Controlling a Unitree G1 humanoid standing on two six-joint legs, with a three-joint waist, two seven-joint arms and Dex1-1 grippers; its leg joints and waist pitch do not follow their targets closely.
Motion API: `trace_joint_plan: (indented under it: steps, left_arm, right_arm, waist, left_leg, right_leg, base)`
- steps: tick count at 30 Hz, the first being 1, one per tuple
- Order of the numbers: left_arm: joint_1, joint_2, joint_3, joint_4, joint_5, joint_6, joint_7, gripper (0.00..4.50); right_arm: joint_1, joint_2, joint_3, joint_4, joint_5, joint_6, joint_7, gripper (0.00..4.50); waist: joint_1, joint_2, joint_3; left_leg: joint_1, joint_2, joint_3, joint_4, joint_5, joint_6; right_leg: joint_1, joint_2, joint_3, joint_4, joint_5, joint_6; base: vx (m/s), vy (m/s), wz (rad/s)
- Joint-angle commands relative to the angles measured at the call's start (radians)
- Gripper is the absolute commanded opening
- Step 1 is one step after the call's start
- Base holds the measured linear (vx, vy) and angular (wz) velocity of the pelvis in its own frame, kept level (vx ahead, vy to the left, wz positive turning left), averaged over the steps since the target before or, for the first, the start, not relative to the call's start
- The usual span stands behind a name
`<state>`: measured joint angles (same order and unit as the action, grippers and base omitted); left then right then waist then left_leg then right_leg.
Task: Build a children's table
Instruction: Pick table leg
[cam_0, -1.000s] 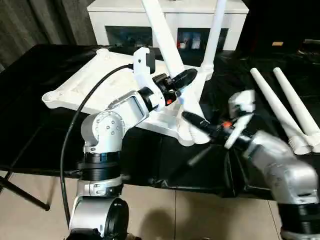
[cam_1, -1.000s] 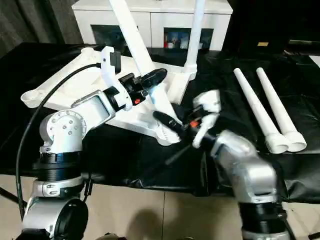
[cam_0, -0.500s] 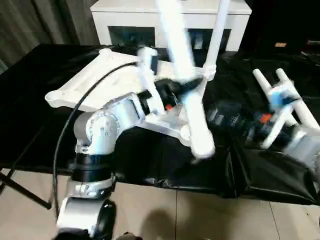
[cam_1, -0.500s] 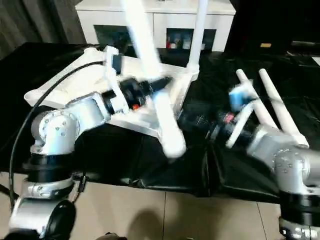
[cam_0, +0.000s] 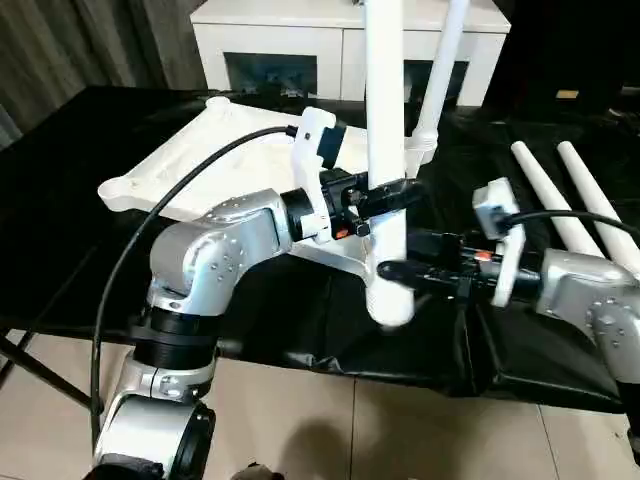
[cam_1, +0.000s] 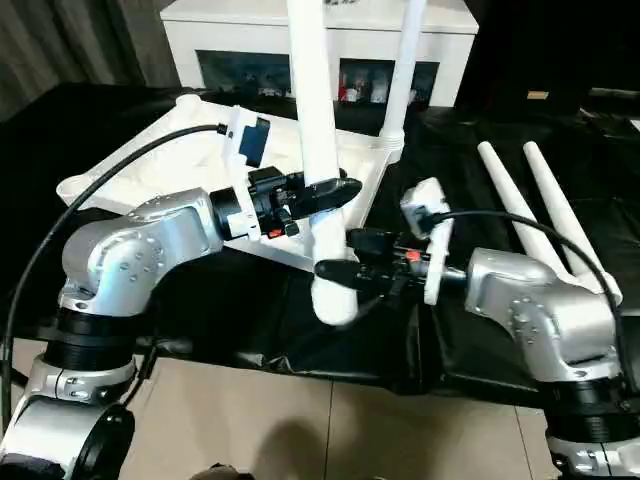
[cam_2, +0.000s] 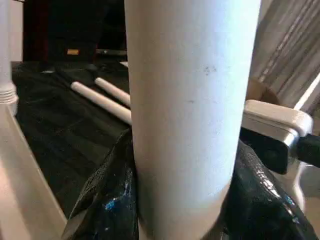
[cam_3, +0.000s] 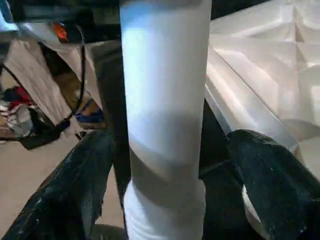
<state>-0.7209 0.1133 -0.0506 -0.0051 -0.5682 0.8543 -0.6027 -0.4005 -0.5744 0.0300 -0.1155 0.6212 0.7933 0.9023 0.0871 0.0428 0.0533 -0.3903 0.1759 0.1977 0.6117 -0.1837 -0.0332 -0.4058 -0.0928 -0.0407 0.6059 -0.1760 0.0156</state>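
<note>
The white tabletop (cam_0: 215, 165) lies underside up on the black table. One leg (cam_0: 443, 60) stands in its far corner socket. My left gripper (cam_0: 388, 194) is shut on a second white leg (cam_0: 384, 110), which it holds upright in front of the tabletop's near corner, the thick lower end (cam_0: 388, 300) hanging free at the table's front edge. My right gripper (cam_0: 397, 271) reaches in from the right at that lower end and stands open. In the right wrist view its fingers (cam_3: 70, 190) flank the leg (cam_3: 165, 115) with gaps on both sides. Two more legs (cam_0: 560, 195) lie at the right.
A white cabinet with glass doors (cam_0: 300, 45) stands behind the table. A black cable (cam_0: 140, 260) loops from my left wrist down past the forearm. Tiled floor (cam_0: 330, 420) lies below the table's front edge. Grey curtains (cam_0: 70, 50) hang at the far left.
The leg in my left gripper has swung from leaning to upright, its lower end now off the tabletop's corner. My right gripper pulled away to the right, opened wider and returned to that end.
</note>
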Motion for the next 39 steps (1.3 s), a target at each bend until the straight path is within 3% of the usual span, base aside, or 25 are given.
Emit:
trace_joint_plan:
  steps: [1,13,18,35,39]
  left_arm:
    - [-0.02,0.009,-0.013,-0.005,0.018,-0.016,0.006,1.88]
    - [-0.01,0.004,-0.047,-0.003,0.038,-0.046,-0.009,1.88]
    - [-0.008,0.003,-0.052,-0.012,0.035,-0.045,-0.013,1.88]
    - [-0.001,0.017,-0.075,-0.024,0.043,-0.053,-0.033,1.88]
    - [-0.005,0.018,-0.066,-0.029,0.04,-0.051,-0.031,1.88]
  right_arm:
    - [-0.017,0.0,0.004,-0.001,-0.008,-0.001,-0.014,4.0]
    - [-0.022,0.055,0.034,-0.005,-0.006,0.007,-0.021,4.0]
    - [-0.02,0.06,0.049,0.004,-0.015,0.013,-0.017,3.38]
    - [-0.02,0.07,0.05,0.017,-0.016,0.015,-0.016,2.0]
    - [-0.018,0.067,0.058,0.034,-0.036,0.004,-0.02,1.88]
  waist:
    - [-0.001,-0.03,-0.074]
    - [-0.002,-0.029,-0.074]
    - [-0.002,-0.034,-0.073]
    - [-0.002,-0.03,-0.074]
    - [-0.002,-0.03,-0.074]
  left_leg:
    - [0.018,0.04,-0.019,-0.062,-0.088,0.061]
    - [0.018,0.041,-0.02,-0.063,-0.109,0.053]
    - [0.017,0.039,-0.019,-0.063,-0.108,0.052]
    - [0.018,0.04,-0.019,-0.063,-0.111,0.047]
    - [0.018,0.04,-0.019,-0.063,-0.111,0.046]
  right_leg:
    - [0.049,-0.042,0.029,-0.064,-0.179,-0.217]
    - [0.048,-0.042,0.029,-0.065,-0.199,-0.217]
    - [0.049,-0.042,0.029,-0.065,-0.205,-0.214]
    - [0.049,-0.042,0.029,-0.063,-0.199,-0.216]
    - [0.048,-0.042,0.03,-0.063,-0.197,-0.217]
  base:
    - [0.0,0.0,0.0]
    - [0.0,0.0,0.0]
    - [0.0,0.0,0.0]
    - [0.0,0.0,0.0]
    - [0.0,0.0,0.0]
